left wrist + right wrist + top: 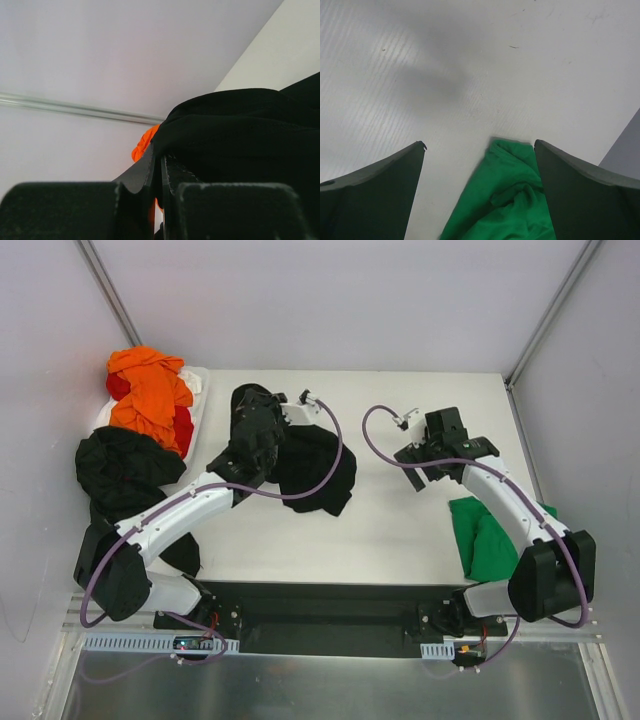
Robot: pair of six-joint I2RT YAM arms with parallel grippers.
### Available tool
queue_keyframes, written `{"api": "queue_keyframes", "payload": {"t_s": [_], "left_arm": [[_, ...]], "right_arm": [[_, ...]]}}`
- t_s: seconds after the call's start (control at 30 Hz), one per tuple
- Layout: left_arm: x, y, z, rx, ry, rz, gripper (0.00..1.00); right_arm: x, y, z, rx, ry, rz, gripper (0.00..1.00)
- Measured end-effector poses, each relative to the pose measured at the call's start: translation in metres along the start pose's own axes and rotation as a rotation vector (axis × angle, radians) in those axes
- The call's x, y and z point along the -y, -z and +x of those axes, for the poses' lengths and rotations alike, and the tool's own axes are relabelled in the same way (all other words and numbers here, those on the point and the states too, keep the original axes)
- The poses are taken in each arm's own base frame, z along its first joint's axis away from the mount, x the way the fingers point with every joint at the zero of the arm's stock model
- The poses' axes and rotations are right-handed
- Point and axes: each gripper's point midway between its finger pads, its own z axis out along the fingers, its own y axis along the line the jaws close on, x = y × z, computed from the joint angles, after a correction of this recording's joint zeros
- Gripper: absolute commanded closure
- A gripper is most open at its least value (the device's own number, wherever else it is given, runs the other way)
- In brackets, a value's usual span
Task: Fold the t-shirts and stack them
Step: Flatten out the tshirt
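Left of the table's (400,530) middle, draped black t-shirt (315,470), pinched in the clenched left gripper (157,167). Soft, light, floppy; likely bunches unless taken at a hem corner or shoulder seam. Further right, crumpled green t-shirt (485,540) near the right gripper (479,143), spread wide, grasping nothing.

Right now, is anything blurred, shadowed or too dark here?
Top view: evenly lit and sharp. Left wrist view: the black shirt is a dark mass with little detail. Right wrist view: a diffuse shadow falls on the table beyond the green shirt.
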Motion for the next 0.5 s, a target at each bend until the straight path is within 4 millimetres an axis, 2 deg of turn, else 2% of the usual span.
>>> {"api": "queue_keyframes", "payload": {"t_s": [0.07,0.13,0.33,0.5], "left_arm": [[0.000,-0.001,0.009,-0.021,-0.002,-0.003,1.00],[0.001,-0.002,0.017,-0.040,-0.004,-0.004,0.95],[0.011,-0.002,0.037,-0.091,-0.018,0.011,0.55],[0.024,-0.001,0.053,-0.130,-0.035,0.036,0.30]], "right_arm": [[-0.002,-0.003,0.001,-0.010,0.005,-0.007,0.04],[-0.005,-0.006,0.002,-0.021,0.011,-0.015,0.04],[-0.012,-0.013,0.003,-0.042,0.031,-0.033,0.04],[-0.014,-0.014,0.002,-0.041,0.038,-0.037,0.04]]}}
